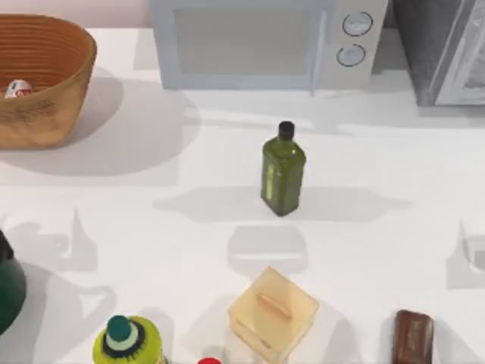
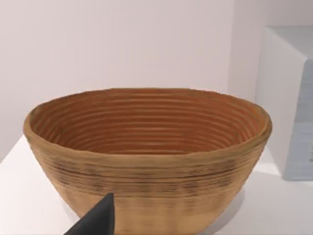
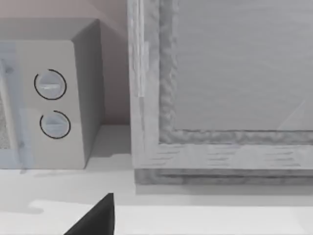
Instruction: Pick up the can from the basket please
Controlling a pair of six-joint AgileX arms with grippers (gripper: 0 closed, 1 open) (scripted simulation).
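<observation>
The orange-brown woven basket [image 1: 53, 91] stands at the table's far left corner. The can [image 1: 18, 89], white with red markings, lies inside it against the near wall. In the left wrist view the basket [image 2: 146, 166] is straight ahead and close, its ribbed inside showing, and its front wall hides the can. A dark tip of my left gripper [image 2: 97, 221] pokes in just before the basket's outer wall. A dark tip of my right gripper [image 3: 96, 218] hangs over the table, facing the appliances at the back right.
A green square bottle [image 1: 283, 174] with a black cap stands mid-table. A white microwave [image 1: 265, 42] and a grey appliance [image 1: 447, 49] line the back. Along the front edge are a dark green object [image 1: 7, 284], a yellow-green bottle [image 1: 127, 341], a pale-yellow block [image 1: 273, 312] and a brown block [image 1: 413, 337].
</observation>
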